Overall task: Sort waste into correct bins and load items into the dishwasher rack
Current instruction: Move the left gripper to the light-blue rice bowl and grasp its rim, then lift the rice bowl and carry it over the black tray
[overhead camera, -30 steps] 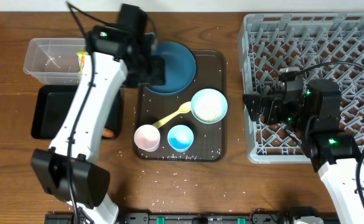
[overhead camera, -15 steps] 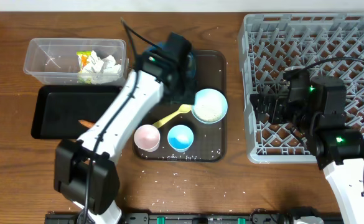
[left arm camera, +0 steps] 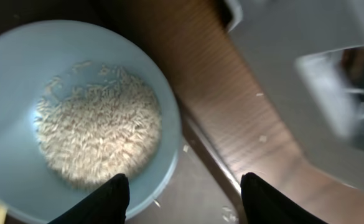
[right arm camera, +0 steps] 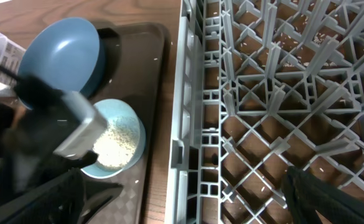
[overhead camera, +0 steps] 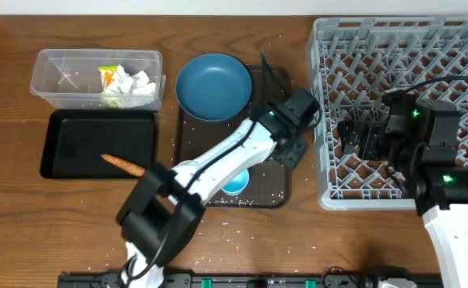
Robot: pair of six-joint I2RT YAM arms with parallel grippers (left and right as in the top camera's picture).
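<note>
The left gripper (left arm camera: 185,186) hangs over the rim of the pale blue-white bowl (left arm camera: 88,118), its two fingers apart and clamping nothing. The bowl sits on the dark brown serving tray (overhead camera: 192,144) with white rice grains (left arm camera: 98,130) in it. The right gripper (right arm camera: 185,190) hovers above the big grey plastic pegged rack (overhead camera: 394,48), spread wide and empty. The large dark blue dish (overhead camera: 214,86) lies at the tray's far-left corner. Crumpled white tissues (overhead camera: 134,84) sit in the clear plastic tub (overhead camera: 58,64), and an orange-brown carrot (overhead camera: 123,164) lies in the shallow black tray (overhead camera: 74,136).

Bright even light, soft shadows, left wrist view motion-blurred, right wrist view sharp on the rack (right arm camera: 189,93)
</note>
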